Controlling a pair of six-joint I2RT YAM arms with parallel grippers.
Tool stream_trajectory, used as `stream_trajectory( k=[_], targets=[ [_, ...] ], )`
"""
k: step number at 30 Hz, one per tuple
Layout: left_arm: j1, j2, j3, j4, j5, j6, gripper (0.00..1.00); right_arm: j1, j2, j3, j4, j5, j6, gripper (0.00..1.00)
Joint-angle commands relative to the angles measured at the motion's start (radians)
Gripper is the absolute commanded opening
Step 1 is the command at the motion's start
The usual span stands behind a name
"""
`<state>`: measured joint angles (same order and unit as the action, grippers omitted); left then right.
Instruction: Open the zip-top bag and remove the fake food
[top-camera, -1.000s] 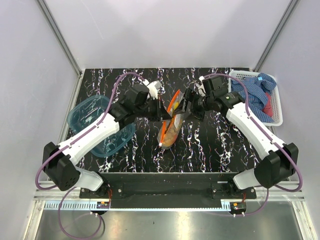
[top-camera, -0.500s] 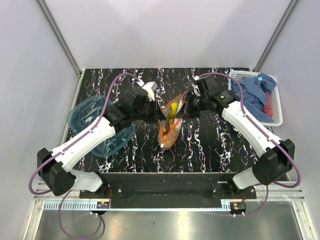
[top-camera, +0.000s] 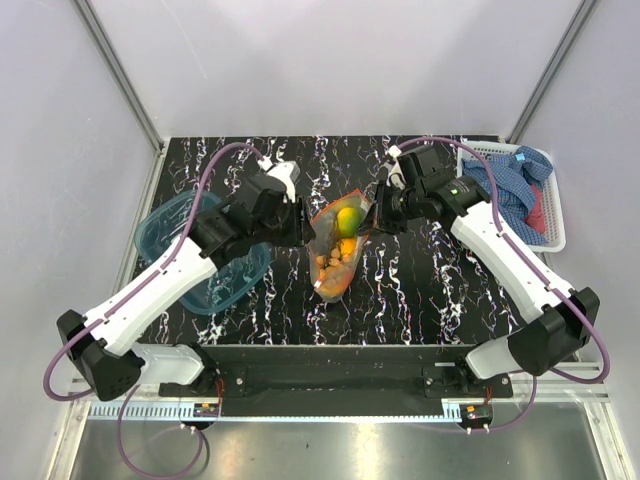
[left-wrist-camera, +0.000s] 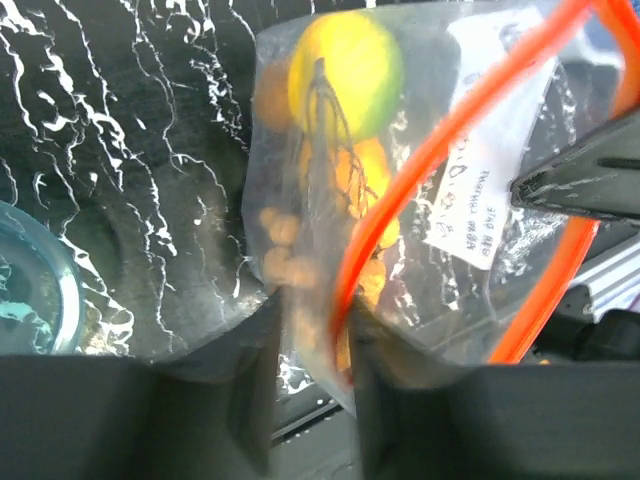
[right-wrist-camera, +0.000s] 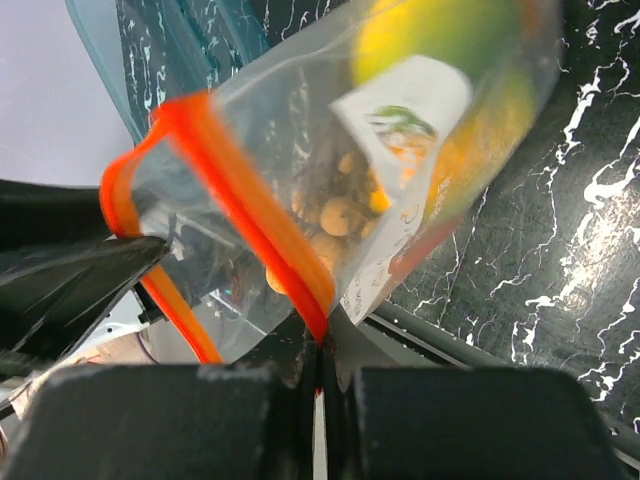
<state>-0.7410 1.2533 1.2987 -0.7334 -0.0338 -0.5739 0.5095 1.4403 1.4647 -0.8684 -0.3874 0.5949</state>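
The zip-top bag (top-camera: 338, 245) hangs tilted between both grippers, its orange-red strip (left-wrist-camera: 440, 140) pulled into an open loop. Inside lies the fake food: a yellow-green mango (top-camera: 347, 218), an orange piece and small tan balls (top-camera: 332, 262). My right gripper (right-wrist-camera: 318, 350) is shut on the strip (right-wrist-camera: 250, 220) at the bag's right lip (top-camera: 372, 222). At the left lip, my left gripper (left-wrist-camera: 315, 330) has its jaws apart. The strip and the clear film run between them, against the right-hand finger.
A blue translucent tub (top-camera: 190, 250) sits on the table under the left arm. A white basket (top-camera: 555, 215) with a blue checked cloth (top-camera: 510, 185) stands at the right edge. The table's black marbled top (top-camera: 420, 290) shows around the bag.
The right gripper closed on the strip and the mouth of the bag spread open. The left jaws have just parted. The left arm has shifted left.
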Motion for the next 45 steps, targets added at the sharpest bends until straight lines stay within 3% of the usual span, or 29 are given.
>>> stream_trajectory(
  k=[1, 5, 9, 12, 21, 25, 29, 32, 36, 45],
  targets=[
    [-0.046, 0.015, 0.176, 0.002, -0.064, 0.069, 0.45, 0.02, -0.012, 0.052, 0.014, -0.047, -0.033, 0.0],
    [-0.096, 0.06, 0.293, 0.003, -0.107, 0.056, 0.48, 0.029, -0.009, 0.066, 0.019, -0.038, -0.027, 0.0],
    [-0.141, 0.119, 0.324, 0.02, -0.058, 0.037, 0.4, 0.032, -0.009, 0.077, 0.023, -0.033, -0.029, 0.0],
    [-0.143, 0.17, 0.332, 0.017, -0.061, 0.057, 0.28, 0.032, -0.014, 0.075, 0.029, -0.025, -0.023, 0.0],
    [-0.112, 0.296, 0.382, -0.026, -0.074, 0.129, 0.21, 0.032, -0.021, 0.066, 0.04, -0.044, -0.026, 0.0],
    [-0.083, 0.35, 0.376, -0.053, -0.034, 0.135, 0.24, 0.032, -0.026, 0.056, 0.04, -0.051, -0.035, 0.0],
    [-0.083, 0.386, 0.358, -0.073, -0.041, 0.152, 0.42, 0.032, -0.024, 0.059, 0.04, -0.057, -0.041, 0.0],
    [-0.084, 0.403, 0.327, -0.07, -0.061, 0.146, 0.42, 0.032, -0.023, 0.06, 0.04, -0.064, -0.044, 0.0],
    [-0.087, 0.419, 0.3, -0.057, -0.057, 0.152, 0.54, 0.032, -0.024, 0.052, 0.042, -0.067, -0.046, 0.0],
    [-0.09, 0.451, 0.225, -0.023, -0.006, 0.132, 0.63, 0.032, -0.034, 0.022, 0.058, -0.07, -0.038, 0.0]
  ],
)
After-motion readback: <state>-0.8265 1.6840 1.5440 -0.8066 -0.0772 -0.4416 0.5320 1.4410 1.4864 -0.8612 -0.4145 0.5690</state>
